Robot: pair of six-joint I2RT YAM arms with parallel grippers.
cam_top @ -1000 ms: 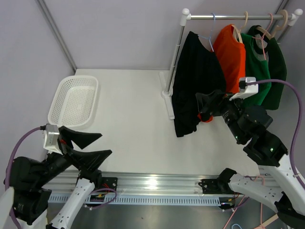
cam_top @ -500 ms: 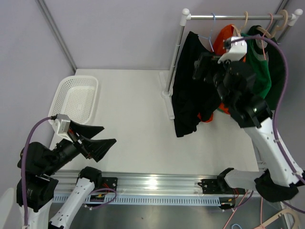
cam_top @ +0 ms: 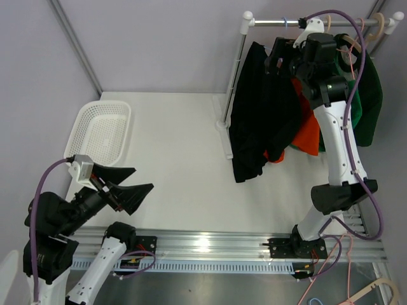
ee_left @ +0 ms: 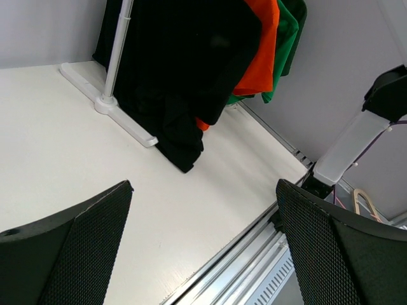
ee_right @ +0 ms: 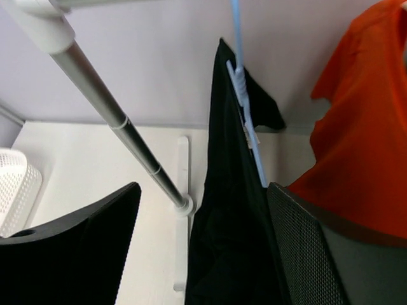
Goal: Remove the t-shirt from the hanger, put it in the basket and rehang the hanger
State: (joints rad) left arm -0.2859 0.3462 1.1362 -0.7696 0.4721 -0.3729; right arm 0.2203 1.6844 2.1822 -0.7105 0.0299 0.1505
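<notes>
Right tool point(ee_right: 203, 190) gapes wide and empty before the blue hanger point(ee_right: 240, 79) of the black t-shirt point(ee_right: 222, 241).

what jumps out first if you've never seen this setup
The right arm stretches high, its open claw at the blue hanger carrying the black t-shirt, on the rack at far right. An orange shirt and a green shirt hang beside it; a white basket sits at the table's left.
</notes>
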